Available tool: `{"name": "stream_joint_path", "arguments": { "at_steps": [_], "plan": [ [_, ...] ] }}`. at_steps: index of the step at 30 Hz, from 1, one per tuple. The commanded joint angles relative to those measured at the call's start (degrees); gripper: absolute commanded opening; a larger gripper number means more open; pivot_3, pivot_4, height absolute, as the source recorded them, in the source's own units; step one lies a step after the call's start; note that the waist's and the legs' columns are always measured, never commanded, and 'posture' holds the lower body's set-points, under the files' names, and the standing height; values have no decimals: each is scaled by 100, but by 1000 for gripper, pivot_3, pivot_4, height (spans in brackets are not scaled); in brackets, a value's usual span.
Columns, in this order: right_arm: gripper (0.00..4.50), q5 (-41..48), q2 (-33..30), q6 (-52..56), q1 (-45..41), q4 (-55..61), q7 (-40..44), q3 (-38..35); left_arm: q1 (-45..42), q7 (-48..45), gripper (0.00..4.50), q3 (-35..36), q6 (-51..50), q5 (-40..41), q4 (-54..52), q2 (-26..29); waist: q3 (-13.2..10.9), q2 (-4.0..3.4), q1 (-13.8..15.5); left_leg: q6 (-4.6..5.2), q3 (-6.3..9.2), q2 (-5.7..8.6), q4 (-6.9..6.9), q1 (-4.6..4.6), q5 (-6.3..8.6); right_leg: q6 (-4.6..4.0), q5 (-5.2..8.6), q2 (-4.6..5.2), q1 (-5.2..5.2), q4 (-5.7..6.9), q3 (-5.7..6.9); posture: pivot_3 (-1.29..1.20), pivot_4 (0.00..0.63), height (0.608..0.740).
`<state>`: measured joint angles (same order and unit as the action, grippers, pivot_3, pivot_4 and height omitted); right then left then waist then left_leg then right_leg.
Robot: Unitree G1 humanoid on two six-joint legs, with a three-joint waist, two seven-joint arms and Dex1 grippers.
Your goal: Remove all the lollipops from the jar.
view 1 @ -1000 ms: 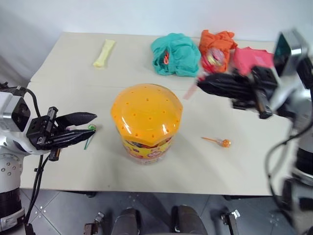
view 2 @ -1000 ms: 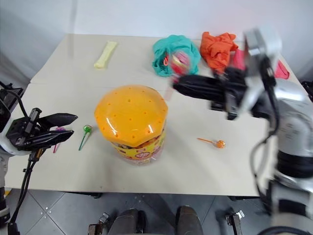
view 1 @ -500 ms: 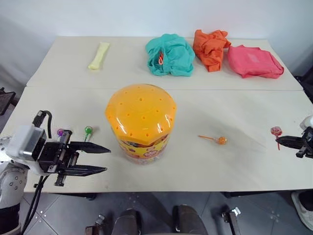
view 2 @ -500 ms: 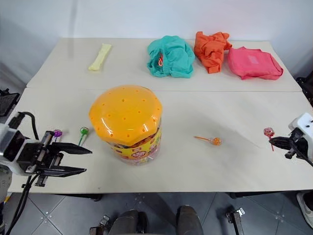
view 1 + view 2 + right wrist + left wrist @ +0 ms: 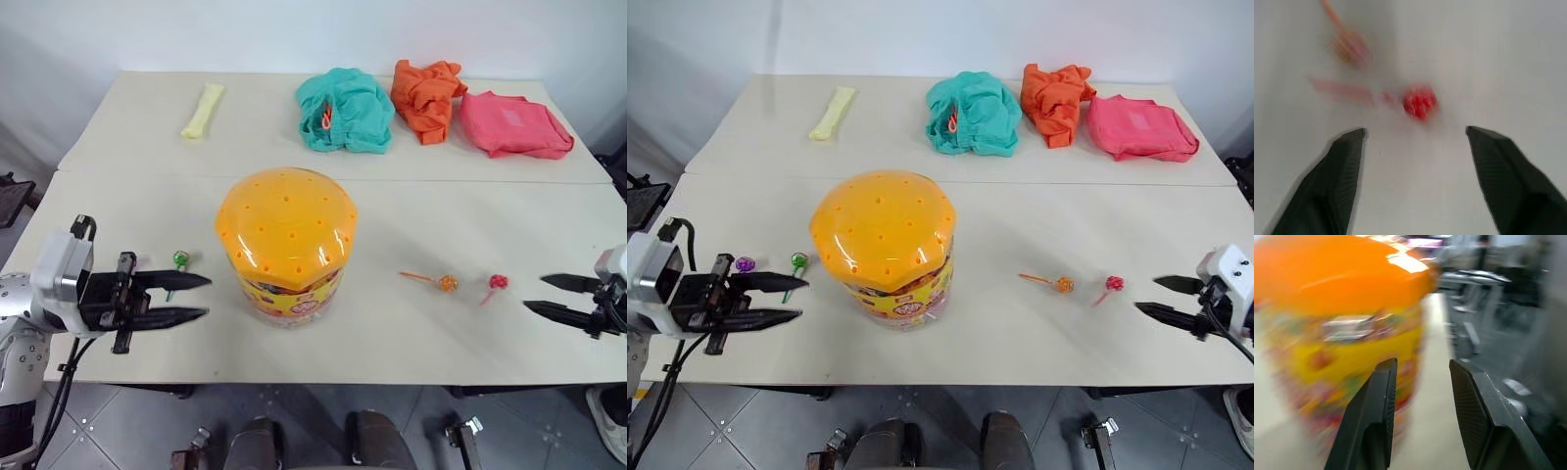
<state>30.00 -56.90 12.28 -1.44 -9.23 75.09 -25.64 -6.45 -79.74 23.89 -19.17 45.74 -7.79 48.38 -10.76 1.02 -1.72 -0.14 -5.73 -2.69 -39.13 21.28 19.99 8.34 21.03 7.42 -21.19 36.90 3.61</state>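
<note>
My right claw (image 5: 1168,301) had just let go: the pink lollipop (image 5: 1112,284) it carried half a second earlier now lay on the tabletop (image 5: 1019,215) beside the orange one (image 5: 1064,285). The jar (image 5: 884,248) stood mid-table, lid on. My right claw hung wide; my left claw (image 5: 776,300) pointed level at the jar, partly parted and empty (green (image 5: 799,259) and purple (image 5: 746,263) lollipops lay near it).

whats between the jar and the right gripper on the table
Two lollipops lie there: the orange lollipop nearer the jar, then the pink lollipop nearer the open right gripper. Both eye views show it.
</note>
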Motion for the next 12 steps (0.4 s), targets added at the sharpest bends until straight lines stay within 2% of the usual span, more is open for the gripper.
{"name": "stream_joint_path", "arguments": {
  "at_steps": [1, 5, 9, 12],
  "plan": [
    [4480, 773, 472, -214, -118, 995, 44, -396, 253, 444, 1826, 153, 345, -638, 436, 22, 0, 0, 9, 0, 1, 0, 0, 0, 0, 0, 0, 1, 2, 1, 0, 0, 150, 740],
    [4480, 731, 860, -527, 89, 1969, 168, 21, 699, 1007, 1826, 72, 836, -1350, 512, -164, 0, 0, 25, 1, 5, 1, 1, 5, 2, 3, -1, 7, 3, 5, 3, 0, 150, 740],
    [4480, 173, 1382, -1178, 295, 2473, 7, 779, 908, 1706, 1826, 84, 961, -1470, 18, -614, 4, 9, 113, 1, 21, 1, -1, 6, 4, 4, -3, 9, 12, 3, 17, 0, 150, 740],
    [4480, -161, 1726, -1468, 352, 2495, -364, 1045, 947, 2240, 1826, 86, 893, -1585, -373, -815, 5, 12, 155, 2, 23, 5, -4, 6, 4, 7, -5, 14, 19, 0, 18, 0, 150, 740]
  ]
}}
